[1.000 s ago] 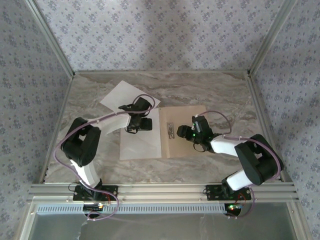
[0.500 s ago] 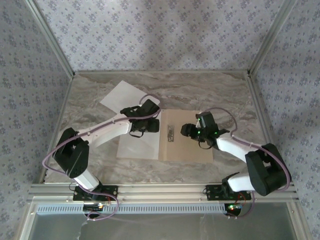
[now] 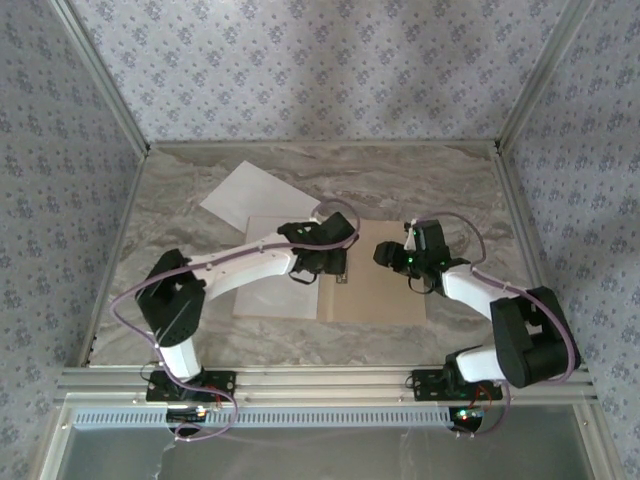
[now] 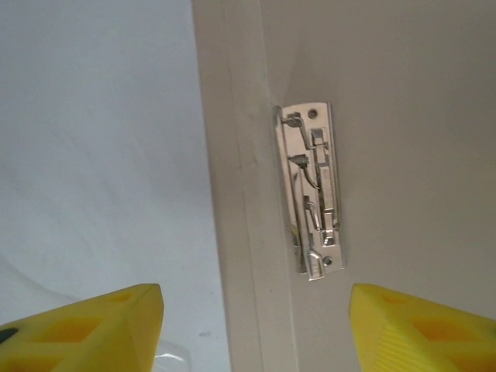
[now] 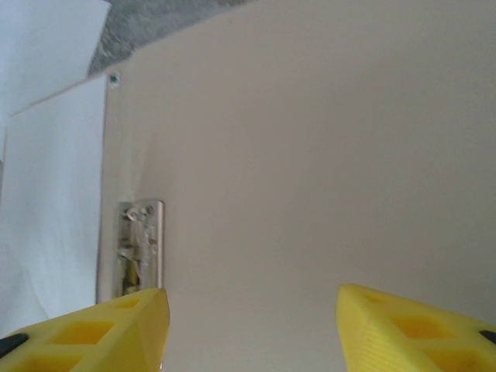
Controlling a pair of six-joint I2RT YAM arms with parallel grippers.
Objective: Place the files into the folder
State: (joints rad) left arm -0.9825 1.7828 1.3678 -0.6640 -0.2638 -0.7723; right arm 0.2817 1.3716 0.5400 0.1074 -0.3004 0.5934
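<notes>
Looks like work at the metal clip (image 4: 314, 194), ahead of loading the second sheet. To do it well:

- Bring the left gripper (image 4: 256, 298) straight down over the clip, at the centre of the left wrist view, just right of the spine (image 4: 232, 194).
- Set the yellow fingers (image 4: 93, 322) level and clear of the paper edge.
- Work the lever only, without dragging the thin card.
- Steady the right half of the folder (image 3: 385, 295) with the right gripper (image 5: 252, 294), low over bare tan card in the lower middle of its wrist view.
- Avoid creasing the white sheet (image 4: 101, 155) lying on the left half, at the upper left of the left wrist view, with its edge just beside the spine.

Both grippers parted, with nothing between the jaws of either. Contact with the card: cannot tell.

Folder open and flat at the centre of the table (image 3: 450, 180) in the top view, with the spine vertical in frame.

Counted:

- Two white sheets: one on the folder's left half, the other sheet (image 3: 245, 190) on the marble at upper left. Near corner of the latter touching or tucked under the folder's top edge; cannot tell which.
- One folder.
- One clip.
- Two grippers.
</notes>
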